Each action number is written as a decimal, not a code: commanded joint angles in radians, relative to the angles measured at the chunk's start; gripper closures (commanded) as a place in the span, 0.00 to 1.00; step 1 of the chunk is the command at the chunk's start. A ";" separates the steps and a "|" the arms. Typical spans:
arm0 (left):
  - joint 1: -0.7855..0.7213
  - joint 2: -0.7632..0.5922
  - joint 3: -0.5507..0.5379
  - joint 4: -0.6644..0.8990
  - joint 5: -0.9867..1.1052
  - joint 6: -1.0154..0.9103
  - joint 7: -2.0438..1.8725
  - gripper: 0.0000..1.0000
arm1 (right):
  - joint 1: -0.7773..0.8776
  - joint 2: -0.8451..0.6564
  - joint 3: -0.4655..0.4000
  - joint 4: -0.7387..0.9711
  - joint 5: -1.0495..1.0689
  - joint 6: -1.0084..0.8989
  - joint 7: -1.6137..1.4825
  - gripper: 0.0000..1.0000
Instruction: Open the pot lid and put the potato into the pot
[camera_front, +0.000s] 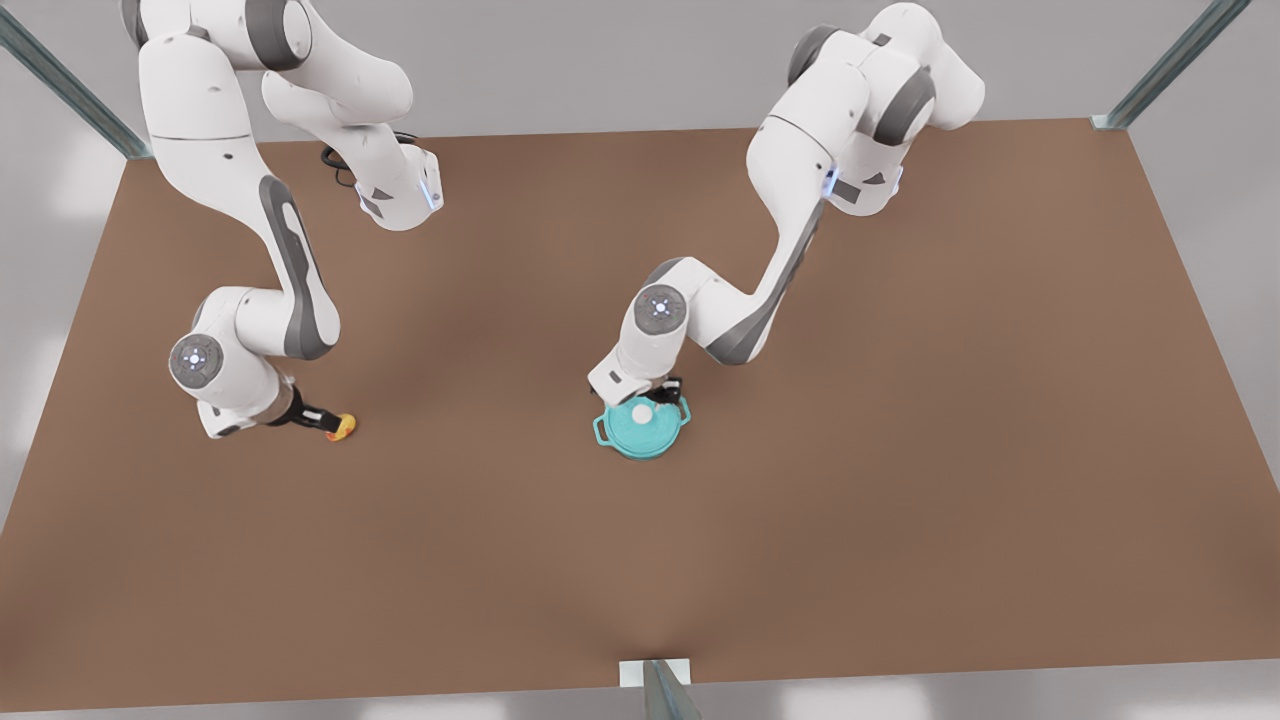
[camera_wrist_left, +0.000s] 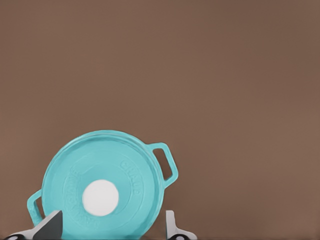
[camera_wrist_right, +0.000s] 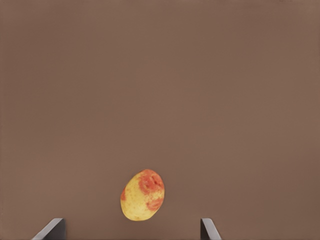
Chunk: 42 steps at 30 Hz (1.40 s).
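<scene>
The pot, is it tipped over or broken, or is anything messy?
Nothing stands out. The pot sits upright with the pot lid flat on it, left gripper open above. The potato lies whole on the table by the open right gripper.

pot lid (camera_wrist_left: 102, 185) cut off by frame edge, pot (camera_front: 640, 430) interior hidden

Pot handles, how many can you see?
2: one loop handle on the pot's side toward the front view's left, the other loop handle opposite, by the left gripper.

High front view; close downward wrist views
</scene>
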 joint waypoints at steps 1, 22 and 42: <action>-0.003 0.008 0.000 -0.001 0.013 0.030 -0.223 0.00 | 0.000 0.011 0.001 0.001 0.016 0.126 0.207 0.00; 0.002 0.086 0.014 0.002 0.040 0.092 -0.222 0.28 | -0.003 0.092 0.004 -0.087 0.016 0.298 0.263 0.00; 0.356 0.172 0.035 0.074 0.036 0.082 0.212 0.55 | 0.040 0.124 -0.033 -0.134 -0.031 0.298 0.306 0.00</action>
